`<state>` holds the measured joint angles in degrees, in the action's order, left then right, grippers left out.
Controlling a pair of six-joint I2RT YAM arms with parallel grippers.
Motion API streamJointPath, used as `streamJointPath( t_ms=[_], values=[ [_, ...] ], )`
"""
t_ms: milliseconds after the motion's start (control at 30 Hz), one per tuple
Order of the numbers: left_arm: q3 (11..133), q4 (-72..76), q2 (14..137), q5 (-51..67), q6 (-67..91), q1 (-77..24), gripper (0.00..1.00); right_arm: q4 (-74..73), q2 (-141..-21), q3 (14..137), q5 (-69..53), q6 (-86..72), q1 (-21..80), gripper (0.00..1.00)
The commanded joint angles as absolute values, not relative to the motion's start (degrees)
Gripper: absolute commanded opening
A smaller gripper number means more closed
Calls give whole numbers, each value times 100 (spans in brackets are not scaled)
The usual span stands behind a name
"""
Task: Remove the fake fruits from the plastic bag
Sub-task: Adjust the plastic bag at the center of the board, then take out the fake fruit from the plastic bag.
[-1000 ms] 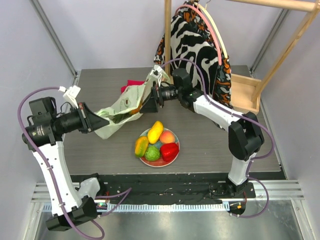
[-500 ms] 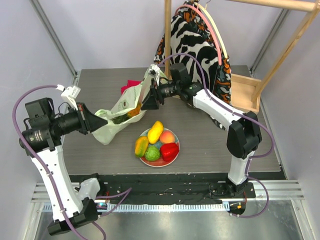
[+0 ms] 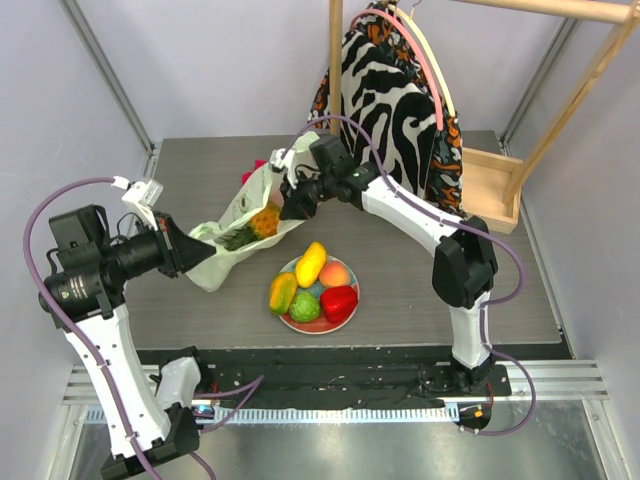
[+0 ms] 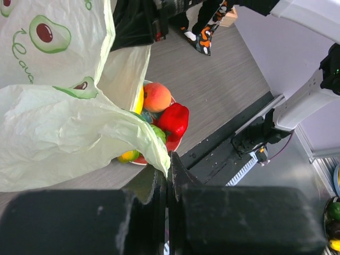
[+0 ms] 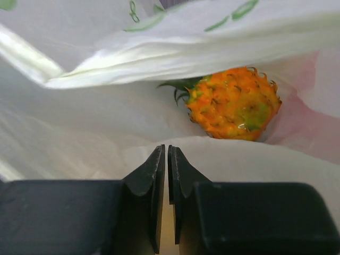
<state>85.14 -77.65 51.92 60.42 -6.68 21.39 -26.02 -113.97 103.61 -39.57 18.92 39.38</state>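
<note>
The pale yellow-green plastic bag [image 3: 235, 225] [image 4: 53, 122] [image 5: 79, 106] lies stretched between both grippers. My left gripper [image 3: 195, 243] [image 4: 168, 162] is shut on its near-left edge. My right gripper [image 3: 293, 205] [image 5: 168, 147] is at the bag's far end, jaws almost together with a fold of film at their tips. A small orange pineapple [image 3: 263, 221] [image 5: 234, 103] lies inside the bag, just beyond the right fingertips. The other fake fruits sit on a red plate [image 3: 322, 329]: a lemon [image 3: 311, 263], peach [image 3: 334, 273] [image 4: 156, 96], mango [image 3: 283, 292], green one [image 3: 304, 307] and red pepper [image 3: 339, 302] [image 4: 172, 119].
A red cloth [image 3: 262, 169] lies behind the bag. A zebra-print garment [image 3: 390, 90] hangs from a wooden rack at the back, with a wooden tray [image 3: 488, 185] at its foot on the right. The black rail [image 3: 330, 375] runs along the table's front edge.
My right gripper has moved left onto the bag's far end and closed from wide open. The left gripper has barely moved, still holding the bag.
</note>
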Motion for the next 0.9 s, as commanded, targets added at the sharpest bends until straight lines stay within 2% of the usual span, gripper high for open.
streamJointPath(
  t_ms=[0,100,200,233,300,333,367,433,633,867],
  values=[
    [8447,-8656,5098,6179,-852,2153,0,-2708,-11443,10494,-3279,3013,4218,20],
    [8210,-8902,4923,6363,-914,2153,0,-2549,-11768,10844,-3068,3365,4517,27],
    [7797,-9210,4642,6504,-1098,2153,0,-2549,-12181,11248,-2875,3384,4807,38],
    [7683,-9254,4580,6521,-1099,2162,0,-2540,-12321,11293,-2839,3384,4869,49],
    [7366,-9334,4439,6574,-1116,2180,0,-2470,-12419,11233,-2621,3393,5088,62],
    [7296,-9325,4378,6592,-1116,2188,0,-2217,-12436,11145,-2471,3279,5158,73],
    [7234,-9316,4368,6635,-1151,2188,0,-2050,-12471,11031,-2365,3226,5229,90],
    [7181,-9229,4368,6645,-1151,2189,0,-1472,-12498,10715,-2085,2981,5326,99],
    [7233,-9342,4403,6487,-1274,2083,0,-572,-12682,10696,-1723,3013,5519,100],
    [7409,-9483,4684,6530,-1292,1995,0,-1388,-12832,11109,-1740,4253,5791,100]
  ],
)
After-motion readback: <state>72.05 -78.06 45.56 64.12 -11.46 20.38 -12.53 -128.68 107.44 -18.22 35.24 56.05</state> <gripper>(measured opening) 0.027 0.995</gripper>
